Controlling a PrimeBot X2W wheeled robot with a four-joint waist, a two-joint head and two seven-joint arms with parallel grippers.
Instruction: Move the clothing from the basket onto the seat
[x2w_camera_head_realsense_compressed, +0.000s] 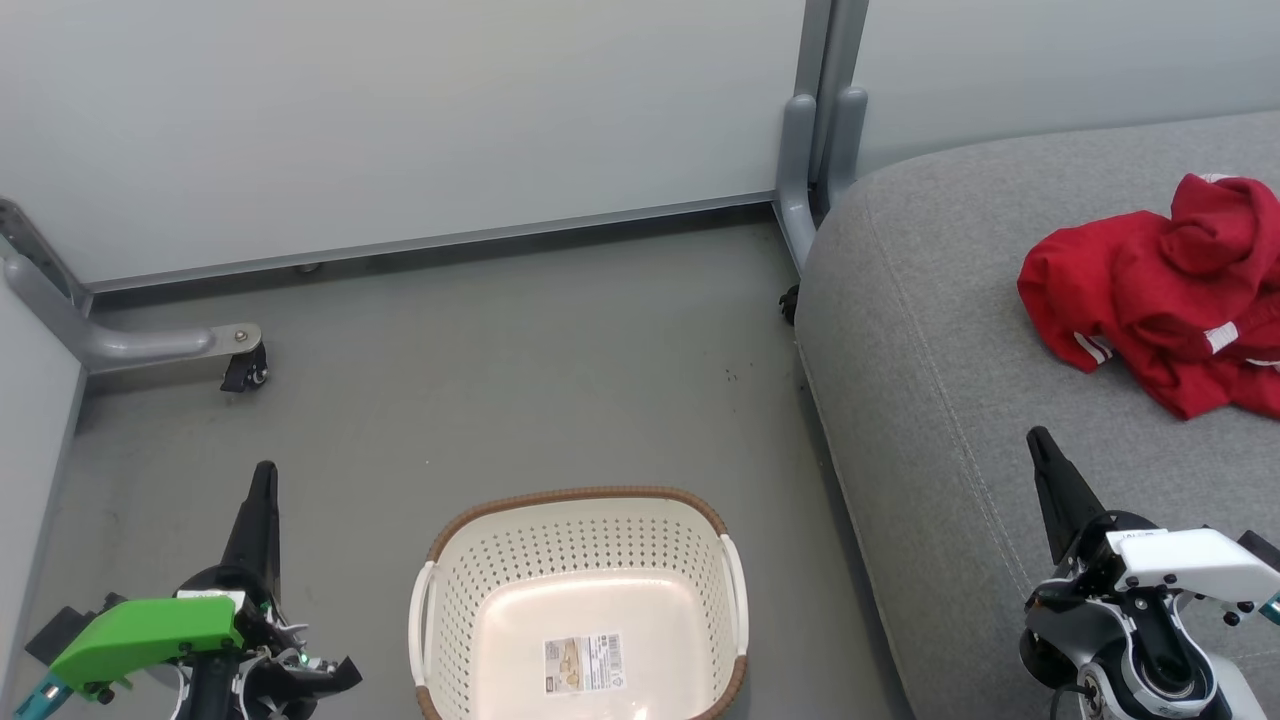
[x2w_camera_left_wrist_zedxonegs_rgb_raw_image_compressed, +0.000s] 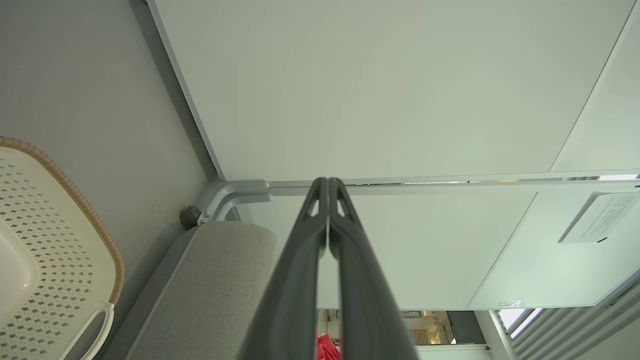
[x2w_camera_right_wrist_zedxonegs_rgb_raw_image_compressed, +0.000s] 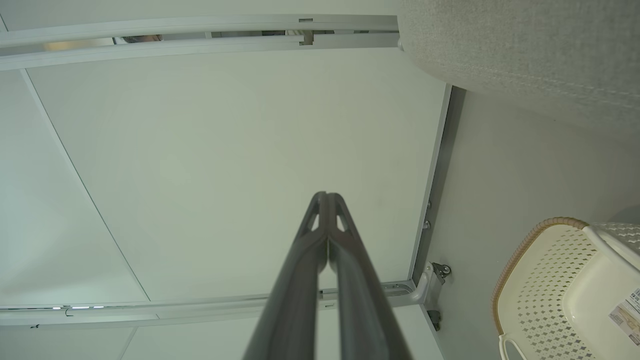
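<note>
We find the clothing (x2w_camera_head_realsense_compressed: 1160, 290) lying as a crumpled red heap, with white striped trim showing, on top of the seat (x2w_camera_head_realsense_compressed: 950, 380). It sits at the right edge of the head view, where the frame cuts it, and we cannot tell whether the heap is one garment or two. The basket (x2w_camera_head_realsense_compressed: 580, 495) stands upright on the grey floor (x2w_camera_head_realsense_compressed: 480, 380), near the side of the seat and not touching it, and its bare bottom shows a printed label (x2w_camera_head_realsense_compressed: 584, 663). The left gripper (x2w_camera_head_realsense_compressed: 264, 472) hangs above the floor to the left of the basket, its two dark fingers pressed together and holding nothing. The right gripper (x2w_camera_head_realsense_compressed: 1040, 440) shows over the seat in the head view, near the clothing but clear of it, its fingers likewise closed tip to tip on nothing. Beyond the floor stands a pale partition panel (x2w_camera_head_realsense_compressed: 400, 120) on a grey wheeled foot (x2w_camera_head_realsense_compressed: 170, 345).
</note>
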